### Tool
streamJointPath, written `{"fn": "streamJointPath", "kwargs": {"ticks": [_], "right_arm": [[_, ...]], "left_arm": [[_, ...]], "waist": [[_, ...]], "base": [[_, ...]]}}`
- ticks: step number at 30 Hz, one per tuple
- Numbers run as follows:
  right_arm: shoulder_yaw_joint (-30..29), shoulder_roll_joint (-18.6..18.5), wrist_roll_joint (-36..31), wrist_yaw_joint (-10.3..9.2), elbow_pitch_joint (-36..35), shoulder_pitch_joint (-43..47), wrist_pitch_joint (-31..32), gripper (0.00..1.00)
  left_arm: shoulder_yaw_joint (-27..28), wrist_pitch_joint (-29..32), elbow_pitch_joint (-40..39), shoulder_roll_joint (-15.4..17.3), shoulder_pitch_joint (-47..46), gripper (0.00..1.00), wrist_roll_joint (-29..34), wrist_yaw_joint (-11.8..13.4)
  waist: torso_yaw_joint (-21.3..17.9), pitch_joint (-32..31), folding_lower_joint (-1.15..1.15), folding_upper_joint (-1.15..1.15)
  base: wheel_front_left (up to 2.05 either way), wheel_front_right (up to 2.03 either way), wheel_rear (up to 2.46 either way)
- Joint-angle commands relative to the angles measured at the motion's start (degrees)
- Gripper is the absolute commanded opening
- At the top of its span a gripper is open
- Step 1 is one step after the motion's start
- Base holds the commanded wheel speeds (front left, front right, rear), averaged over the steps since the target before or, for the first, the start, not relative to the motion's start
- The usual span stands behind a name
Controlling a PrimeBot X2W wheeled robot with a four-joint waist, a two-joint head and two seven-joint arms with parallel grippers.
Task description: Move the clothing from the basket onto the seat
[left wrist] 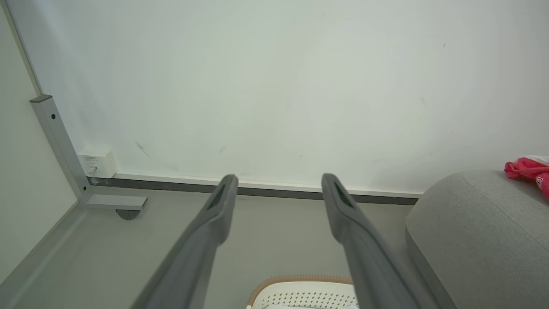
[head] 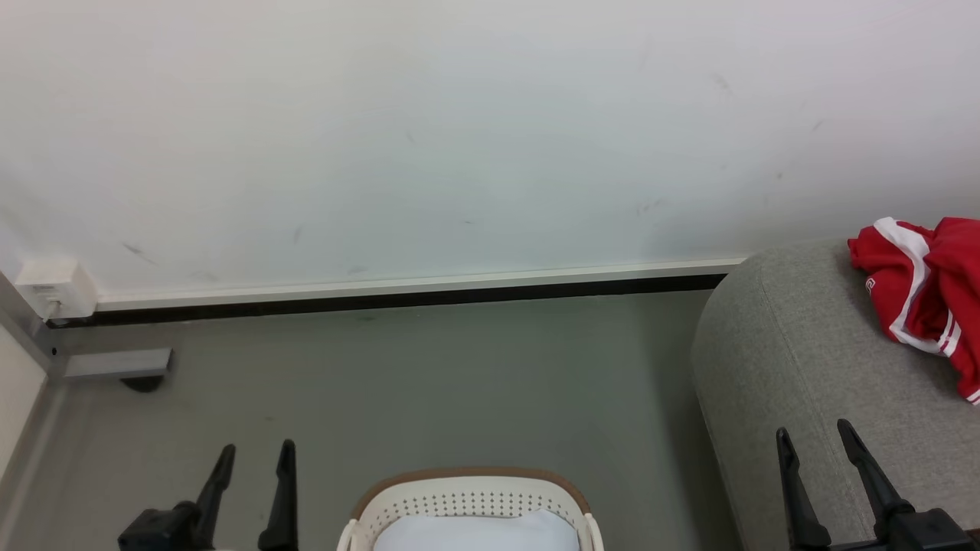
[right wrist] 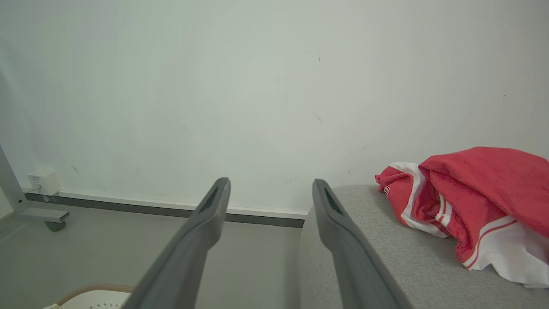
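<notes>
In the head view the basket (head: 471, 474) is seen at 6 o'clock, cut off by the bottom edge, with its brown rim curving toward the wall (head: 459, 138). A pale surface is seen inside it; whether that is the basket's bottom or cloth cannot be told. The seat (head: 788, 360) is placed at 4 o'clock, and its rounded end stands apart from the basket, with a strip of bare floor (head: 459, 383) left between them. The clothing (head: 926, 283) is found at 3 o'clock, bunched on top of the seat in red folds with white stripes and cut off by the right edge of the view.

The left gripper (head: 258, 451) is held at 7 o'clock, beside the basket and apart from it, over bare floor. Its fingers are spread wide and nothing is held between them. The right gripper (head: 813, 432) is held at 5 o'clock in front of the seat's rounded end, also spread wide and empty. In the right wrist view the clothing is seen at 3 o'clock, well apart from the fingertips.

Beyond the basket the floor lies open up to the dark baseboard (head: 406, 285). At 9 o'clock a white wall box (head: 55, 289) and a grey metal foot (head: 115, 363) are set in the corner.
</notes>
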Motion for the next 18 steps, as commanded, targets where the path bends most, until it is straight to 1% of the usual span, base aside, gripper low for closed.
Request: {"fn": "streamJointPath", "kwargs": {"ticks": [1, 7, 18], "right_arm": [[0.1, -0.1, 0.3, -0.15, -0.1, 0.7, -0.2, 1.00], [0.6, -0.1, 1.0, -0.15, 0.2, 0.9, -0.2, 1.00], [0.2, -0.1, 1.4, -0.15, 0.9, 0.5, -0.2, 1.00]], "left_arm": [[0.3, -0.1, 0.2, -0.3, 0.6, 1.00, 0.9, -0.4], [2.9, -0.1, 1.2, -2.5, 0.8, 1.00, 3.3, -4.4], [7.1, -0.1, 3.0, -5.7, 0.4, 1.00, 7.2, -8.3]], "waist": [[0.0, 0.0, 0.01, 0.00], [-0.2, 0.5, 0.01, 0.00], [-0.8, 0.8, 0.01, 0.00]], "base": [[0.00, 0.00, 0.00], [0.00, 0.00, 0.00], [0.00, 0.00, 0.00]]}}
